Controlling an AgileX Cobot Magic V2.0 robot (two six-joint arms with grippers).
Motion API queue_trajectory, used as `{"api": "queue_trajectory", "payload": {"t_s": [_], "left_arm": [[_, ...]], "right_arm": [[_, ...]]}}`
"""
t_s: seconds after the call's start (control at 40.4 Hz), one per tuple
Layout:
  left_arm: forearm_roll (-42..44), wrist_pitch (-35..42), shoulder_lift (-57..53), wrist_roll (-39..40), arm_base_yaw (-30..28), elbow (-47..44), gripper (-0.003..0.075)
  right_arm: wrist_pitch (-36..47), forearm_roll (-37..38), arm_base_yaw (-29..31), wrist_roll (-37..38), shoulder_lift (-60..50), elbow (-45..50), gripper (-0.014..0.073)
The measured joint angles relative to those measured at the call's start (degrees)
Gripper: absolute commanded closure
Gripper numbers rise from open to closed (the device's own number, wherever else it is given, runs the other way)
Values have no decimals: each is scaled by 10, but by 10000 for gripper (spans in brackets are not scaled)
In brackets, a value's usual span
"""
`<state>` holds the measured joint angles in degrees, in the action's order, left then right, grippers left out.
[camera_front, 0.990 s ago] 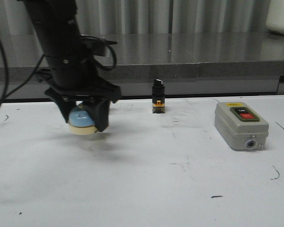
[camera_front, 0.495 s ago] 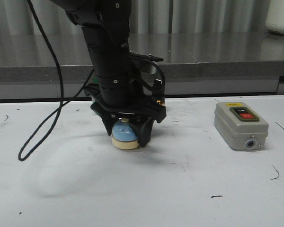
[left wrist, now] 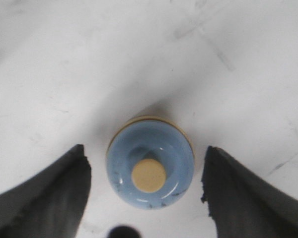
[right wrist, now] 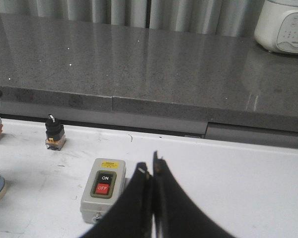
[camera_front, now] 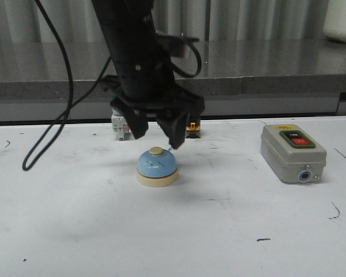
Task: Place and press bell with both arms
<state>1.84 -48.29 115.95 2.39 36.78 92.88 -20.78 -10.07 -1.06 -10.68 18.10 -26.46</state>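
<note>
left gripper [camera_front: 157,137] hangs straight down over the bell [camera_front: 157,167], black pointed fingers [left wrist: 54,193] spread wide, clear of it, holding nothing. bell: glossy light-blue dome, cream round base and button, upright on the scuffed white table [camera_front: 219,231]. small switch [camera_front: 191,128] partly hidden behind the arm. grey switch box [camera_front: 293,153] well right. right gripper [right wrist: 151,173] tips pressed together, empty; not in front view.

The left arm [camera_front: 138,63] is bulky matte black, trailing looped black cables, ending in pointed jaws.
</note>
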Motion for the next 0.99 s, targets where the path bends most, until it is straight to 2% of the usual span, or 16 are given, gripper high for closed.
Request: {"api": "queue_trajectory", "payload": {"t_s": [0.05, 0.099, 0.297, 0.495, 0.718, 0.99], "left_arm": [[1, 0, -22, -2, -6, -6, 496], [1, 0, -49, -2, -14, -18, 533], [2, 15, -146, -4, -66, -115, 595], [-4, 54, -271, -4, -144, -254, 734], [-22, 152, -466, -4, -218, -416, 740], [-25, 257, -770, -4, -230, -594, 740]], "right_arm": [[0, 0, 0, 0, 0, 0, 652], [0, 0, 0, 0, 0, 0, 652], [0, 0, 0, 0, 0, 0, 652], [0, 0, 0, 0, 0, 0, 652], [0, 0, 0, 0, 0, 0, 652], [0, 0, 0, 0, 0, 0, 652]]}}
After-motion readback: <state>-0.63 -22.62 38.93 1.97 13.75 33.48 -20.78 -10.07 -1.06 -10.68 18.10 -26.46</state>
